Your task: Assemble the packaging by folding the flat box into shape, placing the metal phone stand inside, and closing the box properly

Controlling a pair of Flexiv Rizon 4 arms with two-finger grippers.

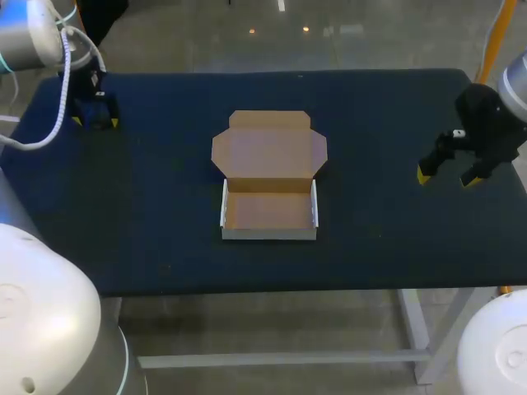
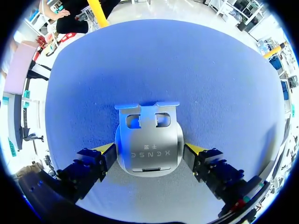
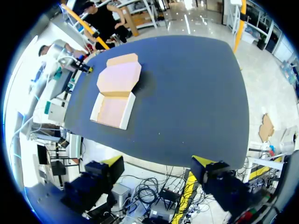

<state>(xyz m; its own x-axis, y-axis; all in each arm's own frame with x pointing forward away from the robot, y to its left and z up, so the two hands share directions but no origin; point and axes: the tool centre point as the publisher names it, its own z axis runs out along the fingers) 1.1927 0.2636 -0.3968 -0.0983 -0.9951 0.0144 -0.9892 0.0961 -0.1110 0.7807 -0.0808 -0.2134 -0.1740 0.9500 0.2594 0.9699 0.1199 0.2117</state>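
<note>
Left pincer (image 2: 150, 150): released, straddling silver metal phone stand (image 2: 148, 137), apparently for pickup. Right pincer (image 1: 447, 177): released, parked aside. Brown cardboard box (image 1: 269, 210): folded, lid open to receive stand.

Engraved on the metal phone stand (image 2: 148, 144), far toward ten o'clock on the table (image 1: 165, 239): one short line of letters and two small characters (seen upside down).

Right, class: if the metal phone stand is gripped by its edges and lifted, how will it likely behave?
The metal phone stand looks like smooth, shiny plate, so probably rigid but slippery at its edges. Being metal, likely heavy for its size. It seems to lie flat on the table, so it shouldn't roll.
</note>
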